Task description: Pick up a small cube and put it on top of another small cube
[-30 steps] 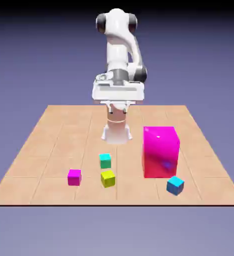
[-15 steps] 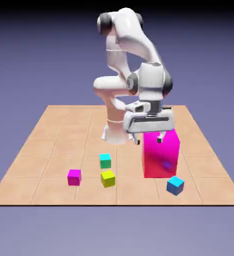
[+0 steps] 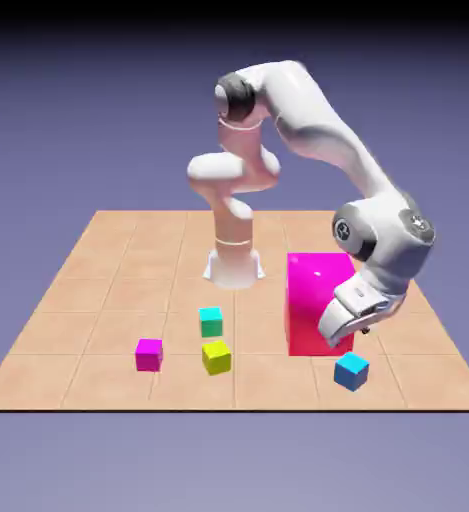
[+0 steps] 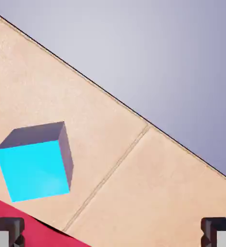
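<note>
The small sky-blue cube (image 3: 351, 370) rests on the table near its front edge, just in front of the big magenta block (image 3: 318, 300). My gripper (image 3: 354, 336) hangs tilted a little above that cube, not touching it. In the hand view the same cube (image 4: 35, 164) lies to the left, well off the line between my two fingertips (image 4: 6, 231), which stand wide apart with nothing between them, so the gripper (image 4: 113, 234) is open. A teal-green small cube (image 3: 211, 321), a yellow one (image 3: 216, 356) and a small magenta one (image 3: 149, 353) sit further to the exterior view's left.
The big magenta block (image 4: 37, 227) shows as a red strip close by the left fingertip in the hand view. The table's edge (image 4: 134, 113) runs diagonally just beyond the sky-blue cube, with only backdrop past it.
The arm has swung from the table's middle to the exterior view's right, passed over the magenta block, and dropped low beside it above the sky-blue cube. No cube has moved.
</note>
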